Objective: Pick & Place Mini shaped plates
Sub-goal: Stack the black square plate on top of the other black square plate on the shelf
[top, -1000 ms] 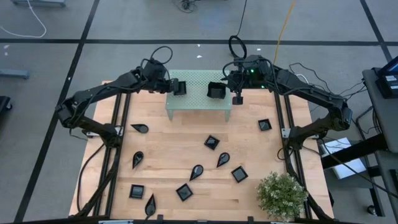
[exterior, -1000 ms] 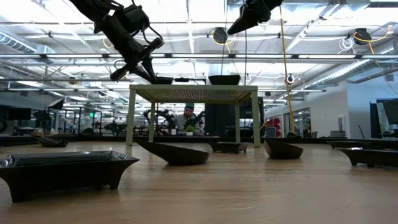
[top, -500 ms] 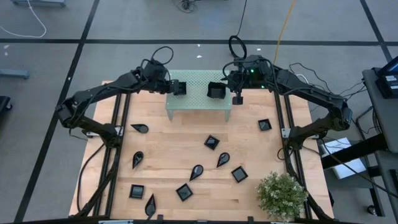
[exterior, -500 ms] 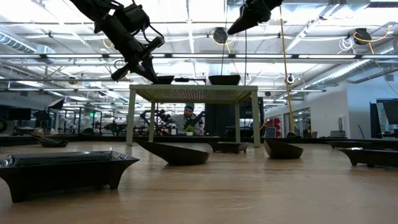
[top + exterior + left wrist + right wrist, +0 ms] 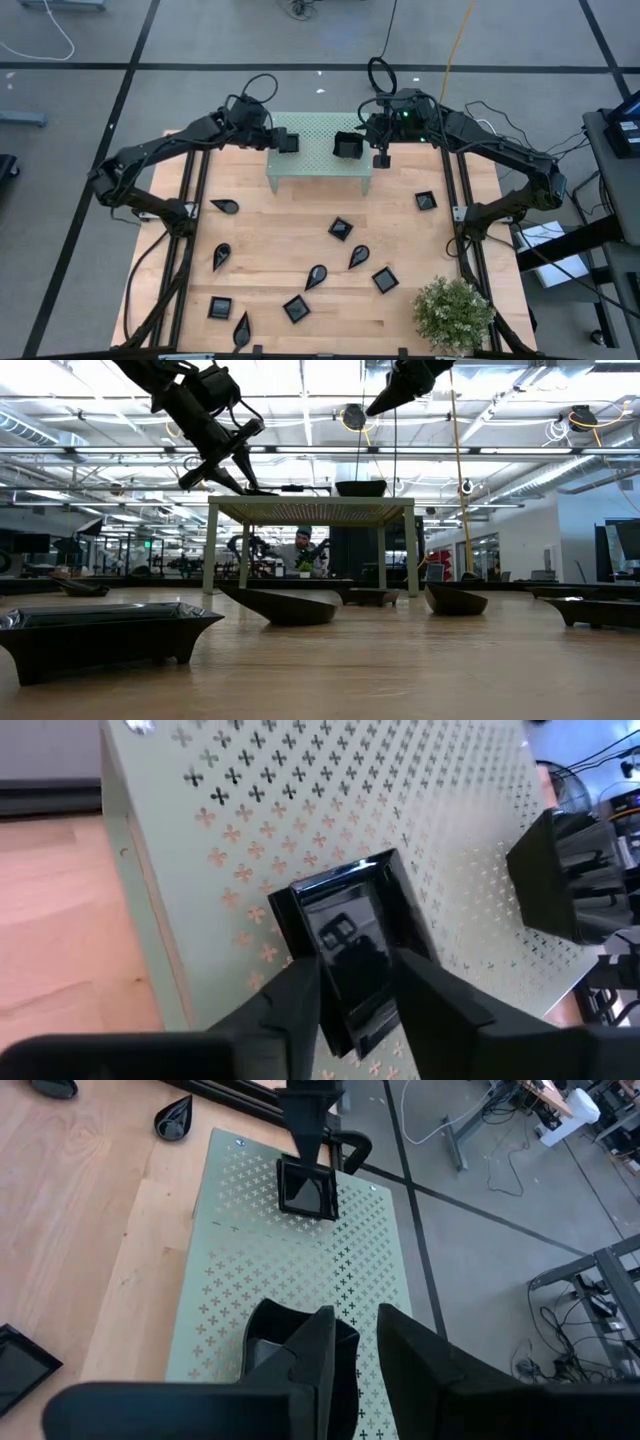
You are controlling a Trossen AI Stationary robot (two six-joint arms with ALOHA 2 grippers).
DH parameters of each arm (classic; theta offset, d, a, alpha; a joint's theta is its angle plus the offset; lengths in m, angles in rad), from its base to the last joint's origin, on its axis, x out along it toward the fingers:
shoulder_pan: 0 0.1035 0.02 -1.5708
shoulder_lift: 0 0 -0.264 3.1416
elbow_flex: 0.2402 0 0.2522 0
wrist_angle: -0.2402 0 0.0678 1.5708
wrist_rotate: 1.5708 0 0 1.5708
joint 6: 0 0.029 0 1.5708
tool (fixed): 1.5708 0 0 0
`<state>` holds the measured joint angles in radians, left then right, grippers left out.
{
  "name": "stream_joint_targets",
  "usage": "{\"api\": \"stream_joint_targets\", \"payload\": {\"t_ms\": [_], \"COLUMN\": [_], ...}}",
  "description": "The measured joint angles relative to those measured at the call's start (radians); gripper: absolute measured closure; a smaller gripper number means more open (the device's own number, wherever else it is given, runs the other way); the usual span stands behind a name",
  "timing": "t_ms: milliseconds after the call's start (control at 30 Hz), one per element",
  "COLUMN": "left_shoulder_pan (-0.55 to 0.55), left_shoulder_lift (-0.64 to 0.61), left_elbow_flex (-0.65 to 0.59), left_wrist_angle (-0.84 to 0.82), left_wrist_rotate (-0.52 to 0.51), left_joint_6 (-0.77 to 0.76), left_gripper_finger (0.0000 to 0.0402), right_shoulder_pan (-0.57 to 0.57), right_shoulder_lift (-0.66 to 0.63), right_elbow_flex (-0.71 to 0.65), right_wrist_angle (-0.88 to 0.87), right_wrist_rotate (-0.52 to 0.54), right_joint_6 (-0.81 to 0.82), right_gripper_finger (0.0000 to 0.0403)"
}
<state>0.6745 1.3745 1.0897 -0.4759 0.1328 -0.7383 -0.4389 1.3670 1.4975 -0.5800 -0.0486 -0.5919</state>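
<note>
A pale green perforated stand (image 5: 320, 165) sits at the table's far side. A square black mini plate (image 5: 345, 935) lies flat on its left part. My left gripper (image 5: 358, 1005) is open, with one finger along each side of that plate's near end. A deeper black plate (image 5: 280, 1342) rests on the stand's right part. My right gripper (image 5: 357, 1345) hangs well above it (image 5: 385, 400), with a narrow gap between its fingers and nothing in it. Several more black plates (image 5: 340, 229) lie on the wooden table. My left gripper comes slanting down from the table's left, its fingers (image 5: 300, 1005) lying along the square plate's two side rims (image 5: 318, 970). The plate lies flat on the stand. Whether the fingers still touch the rims, I cannot tell.
A potted plant (image 5: 455, 312) stands at the table's near right corner. Loose plates are scattered over the near half of the table (image 5: 296, 309). The stand's middle (image 5: 318, 140) is bare between the two plates. A person (image 5: 303, 550) sits in the room beyond.
The square plate at my left gripper's tips has come down from slightly raised above the stand's top to lying flat on it. Both arms have kept their places.
</note>
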Motion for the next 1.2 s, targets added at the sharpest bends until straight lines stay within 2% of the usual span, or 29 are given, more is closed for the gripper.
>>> {"api": "stream_joint_targets", "payload": {"t_ms": [133,367,600,767,900,1033,1200], "left_shoulder_pan": [0.006,0.007,-0.105,-0.259,-0.433,-0.63,-0.863], "left_shoulder_lift": [-0.033,-0.116,-0.145,-0.145,-0.146,-0.145,-0.145], "left_elbow_flex": [0.0,0.0,0.0,0.0,0.0,0.0,0.0], "left_wrist_angle": [0.007,0.016,-0.007,-0.135,-0.28,-0.397,-0.482], "left_wrist_rotate": [-0.002,0.004,0.119,0.259,0.358,0.362,0.344], "left_joint_6": [0.032,0.056,0.062,0.112,0.043,-0.12,-0.479], "left_gripper_finger": [0.0251,0.025,0.025,0.025,0.025,0.025,0.025], "right_shoulder_pan": [0.0,0.0,0.0,0.0,0.0,0.0,0.0], "right_shoulder_lift": [0.0,0.0,0.0,0.0,0.0,0.0,0.0], "right_elbow_flex": [0.0,0.0,0.0,0.0,0.0,0.0,0.0], "right_wrist_angle": [0.0,0.0,0.0,0.0,0.0,0.0,0.0], "right_wrist_rotate": [0.0,0.0,0.0,0.0,0.0,0.0,0.0], "right_joint_6": [-0.001,0.003,0.004,0.004,0.004,0.004,0.004], "right_gripper_finger": [0.0337,0.0337,0.0337,0.0337,0.0337,0.0337,0.0337]}}
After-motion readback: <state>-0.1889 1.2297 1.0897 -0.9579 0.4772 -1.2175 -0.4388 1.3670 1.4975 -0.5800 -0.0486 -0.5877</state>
